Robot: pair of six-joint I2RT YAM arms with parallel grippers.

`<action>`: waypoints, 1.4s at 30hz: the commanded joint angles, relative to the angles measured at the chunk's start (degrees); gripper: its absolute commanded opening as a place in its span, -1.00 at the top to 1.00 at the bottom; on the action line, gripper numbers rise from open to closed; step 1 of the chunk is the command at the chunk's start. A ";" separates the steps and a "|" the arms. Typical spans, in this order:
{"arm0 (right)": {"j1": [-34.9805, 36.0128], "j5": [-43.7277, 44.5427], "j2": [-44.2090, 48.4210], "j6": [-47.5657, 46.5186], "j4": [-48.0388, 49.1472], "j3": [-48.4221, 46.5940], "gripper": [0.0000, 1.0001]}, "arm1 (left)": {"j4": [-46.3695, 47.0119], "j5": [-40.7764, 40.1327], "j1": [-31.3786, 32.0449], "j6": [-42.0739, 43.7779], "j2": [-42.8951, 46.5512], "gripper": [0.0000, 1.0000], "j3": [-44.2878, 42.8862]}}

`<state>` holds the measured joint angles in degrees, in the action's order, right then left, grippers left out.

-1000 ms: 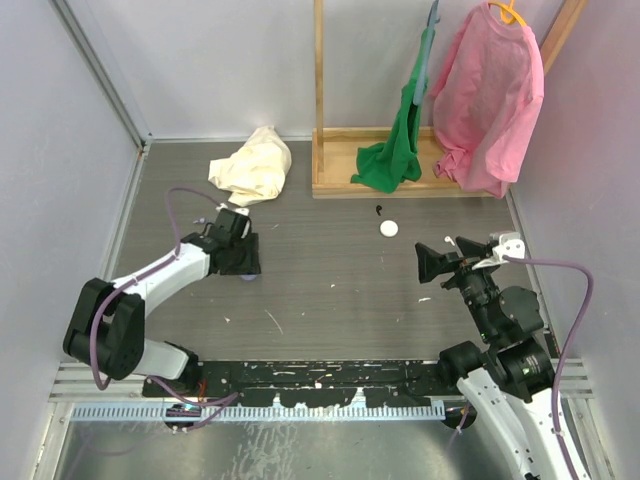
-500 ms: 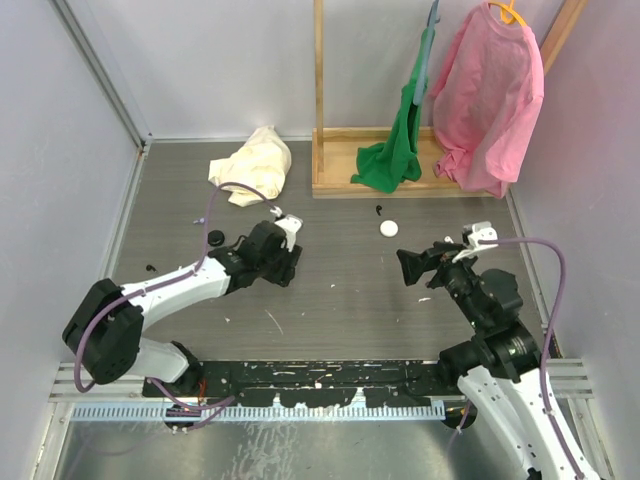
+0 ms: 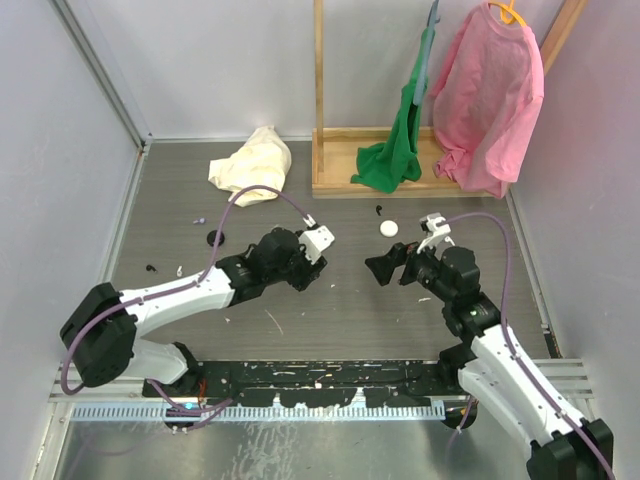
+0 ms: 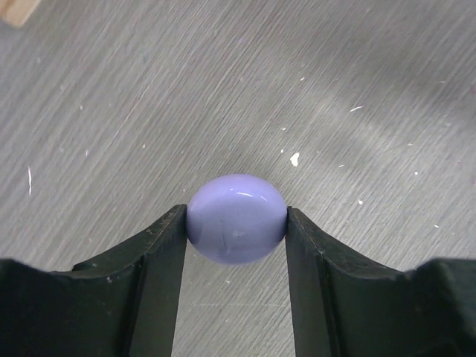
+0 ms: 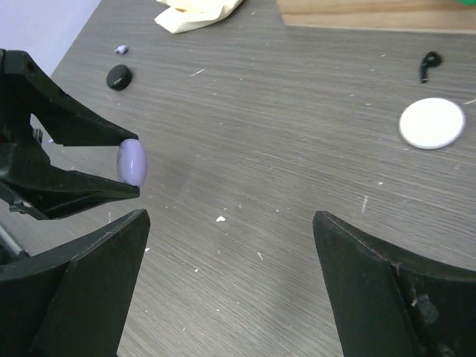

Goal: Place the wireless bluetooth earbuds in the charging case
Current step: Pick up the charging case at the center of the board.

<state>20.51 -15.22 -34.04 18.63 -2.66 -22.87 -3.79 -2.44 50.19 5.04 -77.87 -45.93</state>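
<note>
Overhead and wrist views of the grey desk (image 3: 330, 200). The left end effector (image 4: 236, 223) clamps a lilac case (image 4: 236, 214) between its two black fingers, at the middle of the desk and raised off the surface. The right end effector (image 5: 230, 223) faces it from close by, jaws spread wide and holding nothing. A black earbud (image 5: 429, 65) lies on the desk beyond the right end effector, just behind a white disc (image 5: 432, 123) and near the wooden rack (image 3: 400, 185). A small black item (image 5: 119, 76) and a small lilac piece (image 5: 121, 50) lie well apart from these, toward the left side near a cream cloth (image 3: 252, 165)
</note>
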 commanded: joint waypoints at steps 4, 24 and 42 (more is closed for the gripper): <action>0.19 -9.25 -8.38 5.07 15.94 -0.96 -0.91 | 8.54 7.13 1.32 10.30 3.70 0.05 0.94; 3.95 -20.93 -22.27 10.73 26.23 -2.87 -0.54 | 11.77 10.85 6.94 25.54 3.80 -0.02 1.61; 10.32 -21.67 -29.49 6.29 17.59 -8.77 -0.15 | 9.68 9.16 8.97 27.66 4.66 -0.02 0.84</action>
<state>30.20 -36.01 -63.09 27.03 16.64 -28.73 4.05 7.25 58.59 31.44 -75.09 -42.83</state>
